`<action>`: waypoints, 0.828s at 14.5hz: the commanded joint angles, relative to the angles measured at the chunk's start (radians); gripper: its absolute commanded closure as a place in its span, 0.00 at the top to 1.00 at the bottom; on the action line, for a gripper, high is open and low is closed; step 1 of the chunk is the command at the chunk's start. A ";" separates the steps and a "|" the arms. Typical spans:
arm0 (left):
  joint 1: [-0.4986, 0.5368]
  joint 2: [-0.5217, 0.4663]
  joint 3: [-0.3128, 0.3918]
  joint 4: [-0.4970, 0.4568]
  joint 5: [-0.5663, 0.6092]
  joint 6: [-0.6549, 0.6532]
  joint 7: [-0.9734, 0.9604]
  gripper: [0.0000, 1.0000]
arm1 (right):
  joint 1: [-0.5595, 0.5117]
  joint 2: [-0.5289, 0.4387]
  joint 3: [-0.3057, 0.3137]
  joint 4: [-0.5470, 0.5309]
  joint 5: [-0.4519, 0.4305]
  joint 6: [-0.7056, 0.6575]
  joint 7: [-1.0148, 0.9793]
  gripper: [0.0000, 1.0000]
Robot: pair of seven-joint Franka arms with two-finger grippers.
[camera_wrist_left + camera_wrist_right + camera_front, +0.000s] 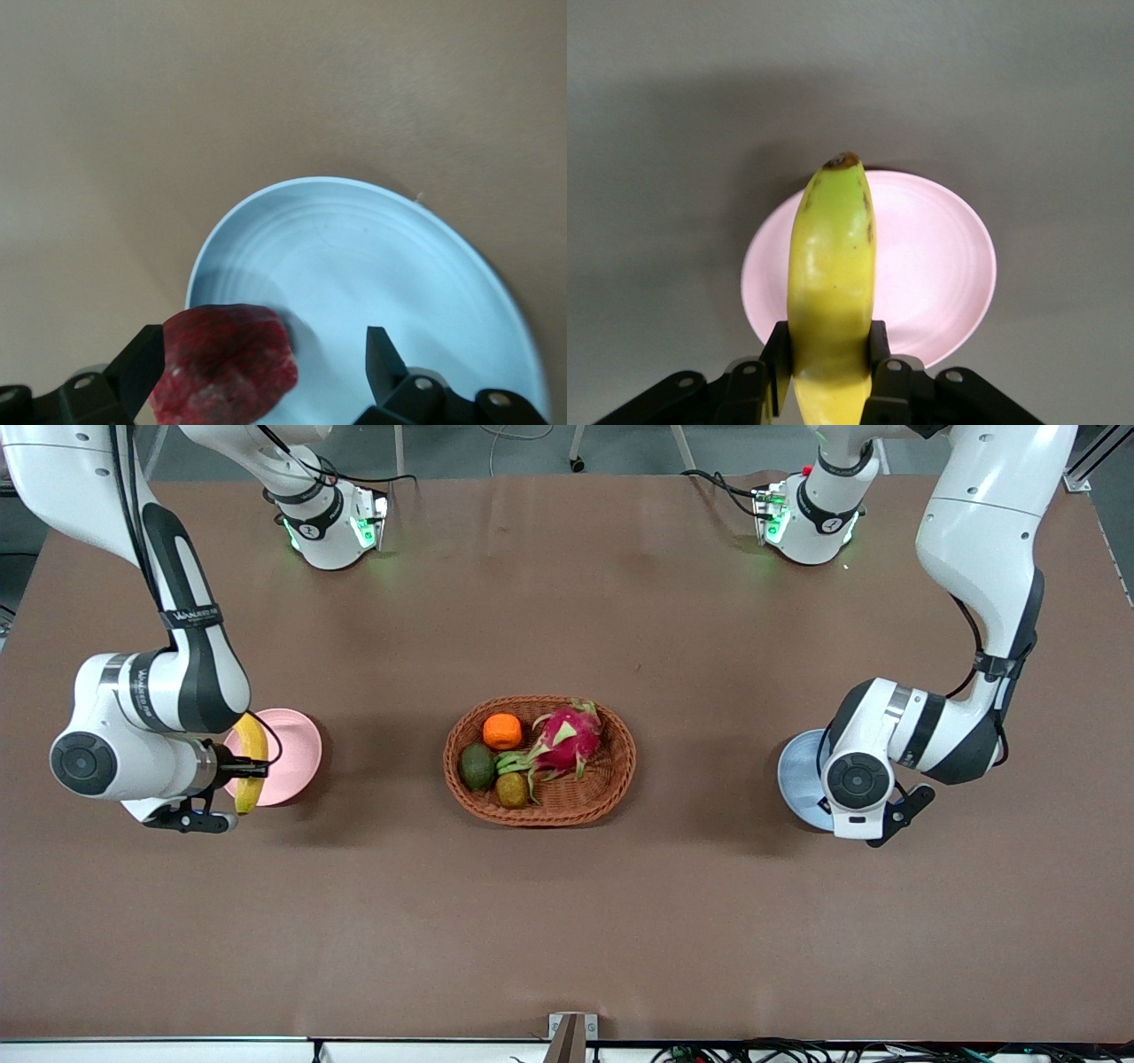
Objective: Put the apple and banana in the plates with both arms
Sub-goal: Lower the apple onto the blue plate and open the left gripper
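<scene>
My right gripper is shut on the yellow banana near its middle and holds it over the pale pink plate. The right wrist view shows the banana between the fingers, above the pink plate. My left gripper is open over the light blue plate. The dark-red apple is against one finger at the plate's rim, with a wide gap to the other finger. In the front view the left arm's wrist hides the apple and part of the blue plate.
An oval wicker basket stands mid-table between the plates. It holds a magenta dragon fruit, an orange, an avocado and a kiwi. The brown table runs wide around it.
</scene>
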 commanded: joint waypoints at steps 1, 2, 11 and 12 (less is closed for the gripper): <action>-0.004 -0.060 -0.015 0.033 -0.085 -0.025 0.004 1.00 | -0.062 -0.069 0.022 -0.154 -0.016 0.134 -0.020 0.23; -0.002 -0.086 -0.041 0.039 -0.093 -0.048 0.029 1.00 | -0.067 -0.088 0.022 -0.217 -0.015 0.215 -0.020 0.23; 0.009 -0.310 -0.084 0.257 -0.120 -0.292 0.602 1.00 | -0.059 -0.092 0.024 -0.286 0.050 0.343 -0.017 0.24; 0.010 -0.345 -0.081 0.257 -0.135 -0.309 0.677 1.00 | -0.060 -0.091 0.022 -0.297 0.048 0.357 -0.017 0.24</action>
